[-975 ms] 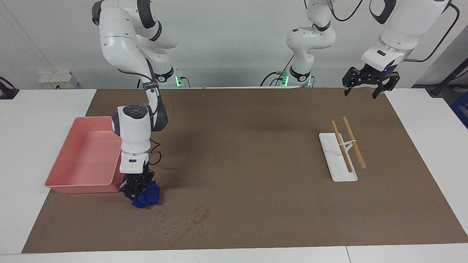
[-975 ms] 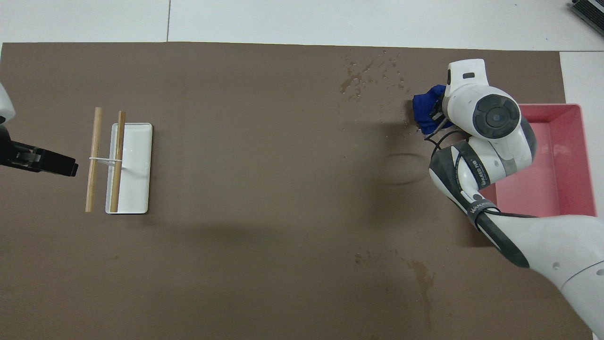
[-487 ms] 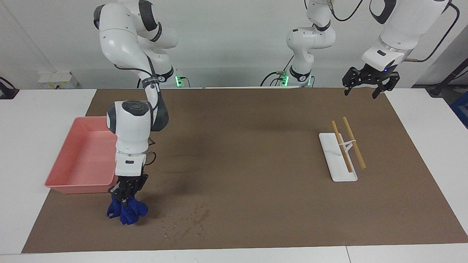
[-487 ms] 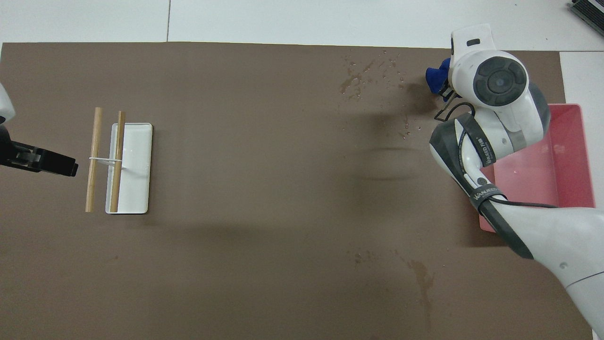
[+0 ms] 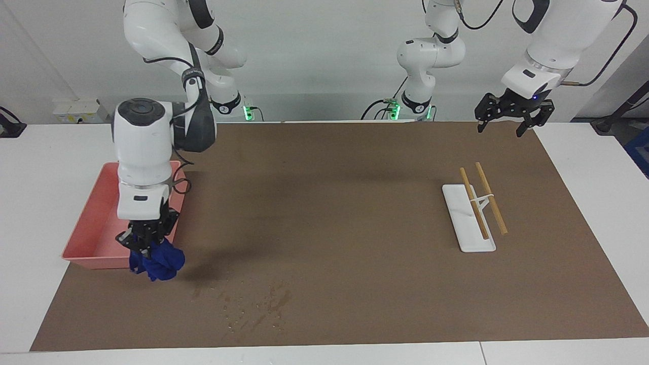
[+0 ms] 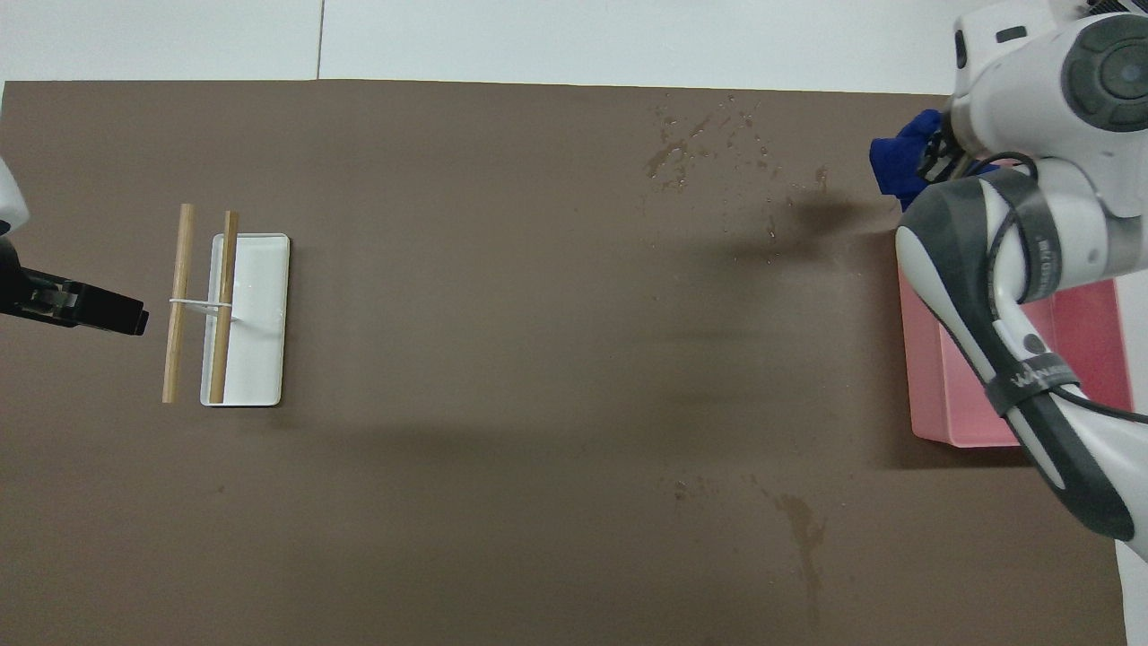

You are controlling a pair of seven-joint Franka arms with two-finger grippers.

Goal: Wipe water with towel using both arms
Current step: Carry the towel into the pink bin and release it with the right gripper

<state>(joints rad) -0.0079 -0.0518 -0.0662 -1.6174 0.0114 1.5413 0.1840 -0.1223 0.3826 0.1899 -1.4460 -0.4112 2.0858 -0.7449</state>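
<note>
- Facing the robots first: the right gripper (image 5: 147, 243) hangs in the air over the edge of the pink tray (image 5: 96, 238) that lies farthest from the robots, its fingers clamped on the towel (image 5: 156, 261), a bunched royal-blue cloth that dangles below them, clear of the brown mat (image 5: 334, 228).
- Small wet spots (image 5: 258, 304) speckle the mat beside the towel's shadow, farther from the robots than the tray.
- The left gripper (image 5: 512, 121) waits, raised over the middle of the mat's side edge at the left arm's end, its jaws standing wide with nothing between them.
- A white tray (image 5: 469, 218) lies on the mat toward that end, with two wooden sticks (image 5: 484, 197) joined by a white band; one stick lies over the tray, the other just beside it.
- No lettering can be read in this view.
- From overhead: a dark strap on the right arm (image 6: 1013, 296) carries pale lettering, too small to read for certain.
- The towel (image 6: 901, 166) shows only partly here, the arm's wrist covering the rest and the right gripper's fingers; its height above the mat cannot be judged from here.
- Only the left gripper's (image 6: 108, 312) black tip enters here, beside the wooden sticks (image 6: 199, 305).
- This view alone shows a second wet stain (image 6: 798, 529) on the mat, nearer to the robots than the pink tray (image 6: 951, 395).
</note>
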